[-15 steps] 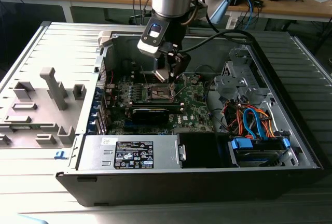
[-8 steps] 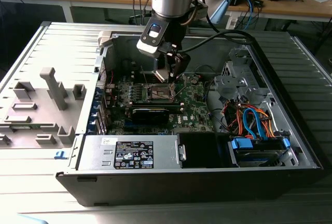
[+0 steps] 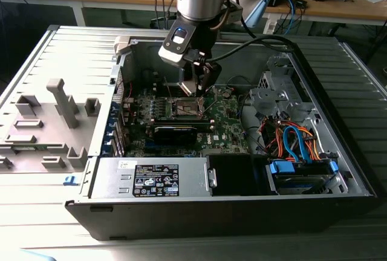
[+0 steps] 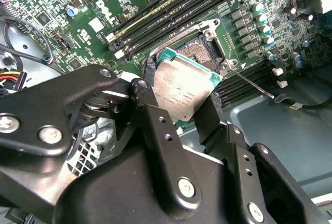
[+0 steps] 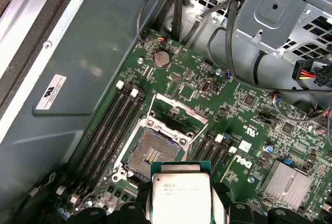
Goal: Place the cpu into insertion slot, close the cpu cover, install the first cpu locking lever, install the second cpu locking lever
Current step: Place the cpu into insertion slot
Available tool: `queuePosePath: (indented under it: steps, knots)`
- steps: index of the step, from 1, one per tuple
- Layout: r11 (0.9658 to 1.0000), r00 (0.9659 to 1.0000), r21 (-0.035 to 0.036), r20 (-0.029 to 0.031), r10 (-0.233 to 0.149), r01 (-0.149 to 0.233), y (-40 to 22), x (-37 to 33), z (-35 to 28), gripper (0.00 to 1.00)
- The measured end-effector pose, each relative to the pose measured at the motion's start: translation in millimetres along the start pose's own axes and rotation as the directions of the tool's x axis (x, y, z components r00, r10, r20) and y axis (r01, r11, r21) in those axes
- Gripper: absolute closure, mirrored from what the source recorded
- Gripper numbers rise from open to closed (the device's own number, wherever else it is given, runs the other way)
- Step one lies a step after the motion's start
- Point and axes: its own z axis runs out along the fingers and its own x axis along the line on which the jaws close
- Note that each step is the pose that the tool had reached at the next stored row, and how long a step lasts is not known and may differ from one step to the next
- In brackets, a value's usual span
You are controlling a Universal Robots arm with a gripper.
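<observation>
Over the motherboard [image 5: 199,73], near the insertion slot [image 5: 153,154], the jaws are clamped on opposite edges of the cpu [image 4: 181,86], which is not seated. The cpu cover [image 5: 180,103] stands raised beside the slot.

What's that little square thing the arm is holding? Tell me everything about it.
The cpu is a small flat square chip with a dull silvery metal top, faint print and green edging around it. The end effector grips it by two opposite edges and holds it tilted over the open insertion slot, not yet seated.
</observation>
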Motion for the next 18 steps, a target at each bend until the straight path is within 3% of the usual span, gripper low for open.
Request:
queuePosePath:
  steps: [18]
  knots:
    - [0.9993, 0.9993, -0.0003, 0.001, 0.037, -0.037, 0.0, 0.0, 1.0, 0.45]
